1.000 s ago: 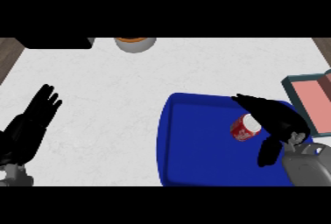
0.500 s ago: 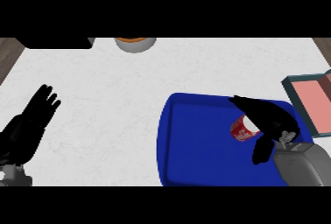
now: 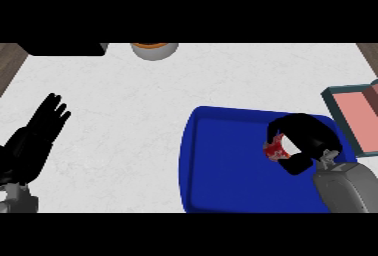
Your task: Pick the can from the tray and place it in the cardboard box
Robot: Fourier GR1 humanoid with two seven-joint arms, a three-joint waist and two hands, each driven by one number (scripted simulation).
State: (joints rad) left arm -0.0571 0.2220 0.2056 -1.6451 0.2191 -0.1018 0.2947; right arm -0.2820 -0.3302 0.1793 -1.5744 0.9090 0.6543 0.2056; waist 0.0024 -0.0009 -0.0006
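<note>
A blue tray (image 3: 221, 165) lies on the white counter at the lower right. On it stands a red and white can (image 3: 275, 148), mostly hidden by my right hand (image 3: 310, 135), whose fingers and thumb curl round it. The cardboard box (image 3: 358, 117), with a pinkish inside, sits at the right edge just beyond the tray. My left hand (image 3: 37, 137) rests open at the far left, fingers straight and pointing up.
A grey bowl with an orange inside (image 3: 153, 49) stands at the counter's far edge. A dark object (image 3: 63, 48) lies at the far left corner. Bare white counter spreads between my left hand and the tray.
My right hand's fingers and thumb have curled in round the can, which now shows less. The left hand has barely moved.
</note>
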